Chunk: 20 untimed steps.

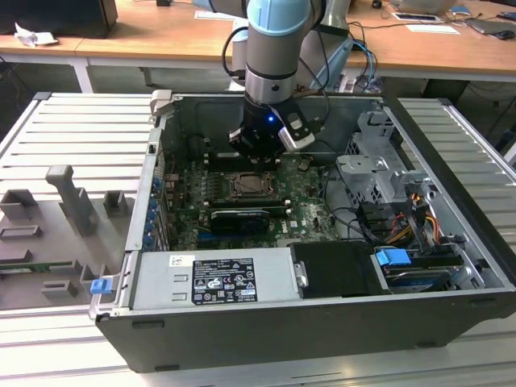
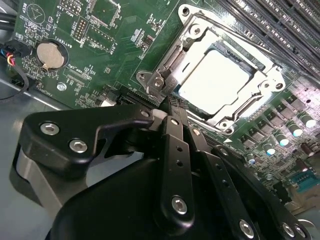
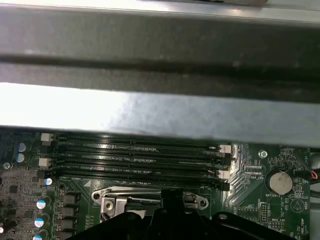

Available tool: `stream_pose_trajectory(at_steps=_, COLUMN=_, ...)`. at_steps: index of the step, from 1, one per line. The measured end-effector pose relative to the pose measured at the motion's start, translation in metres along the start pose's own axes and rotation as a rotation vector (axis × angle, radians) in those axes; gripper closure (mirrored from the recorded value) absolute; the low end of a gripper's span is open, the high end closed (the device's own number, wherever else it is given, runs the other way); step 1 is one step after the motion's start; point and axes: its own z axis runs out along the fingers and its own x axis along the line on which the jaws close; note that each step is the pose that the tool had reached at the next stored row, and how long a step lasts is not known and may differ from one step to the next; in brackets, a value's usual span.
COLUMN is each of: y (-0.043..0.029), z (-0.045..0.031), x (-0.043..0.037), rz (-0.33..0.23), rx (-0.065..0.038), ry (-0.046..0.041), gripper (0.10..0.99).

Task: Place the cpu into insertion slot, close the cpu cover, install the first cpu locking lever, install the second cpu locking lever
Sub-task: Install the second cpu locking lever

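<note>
Inside the case (image 1: 161, 242), the gripper (image 2: 172, 107) is hanging low over the board (image 2: 115, 30), its narrowed fingertips (image 2: 175, 112) pressing together at the socket's near edge, though whether they are pinching something as small as a thin lever can't be made out. Just beyond the tips, the cpu (image 2: 215, 77) is sitting in the slot, glaring white under the light, with the cover (image 2: 200, 42) lying flat around it. Beside the gripper, a coin cell (image 2: 49, 55) is showing. Memory slots (image 3: 135, 150) are running past the socket, and the gripper body is hiding the socket's near side.
</note>
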Motion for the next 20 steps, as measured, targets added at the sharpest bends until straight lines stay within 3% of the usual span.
stream_pose_trajectory(at_steps=8, y=-0.0033, z=-0.0008, x=0.0002, rz=0.000, rx=0.000, ry=0.0002, gripper=0.980)
stream_pose_trajectory(at_steps=15, y=-0.0016, z=-0.0206, x=0.0000, rz=0.000, rx=0.000, ry=0.0001, gripper=0.980)
stream_pose_trajectory(at_steps=17, y=-0.0023, z=-0.0217, x=0.0000, rz=0.000, rx=0.000, ry=0.0000, gripper=0.980)
stream_pose_trajectory(at_steps=20, y=-0.0104, z=-0.0225, x=0.0006, rz=0.000, rx=0.000, ry=0.0000, gripper=0.980)
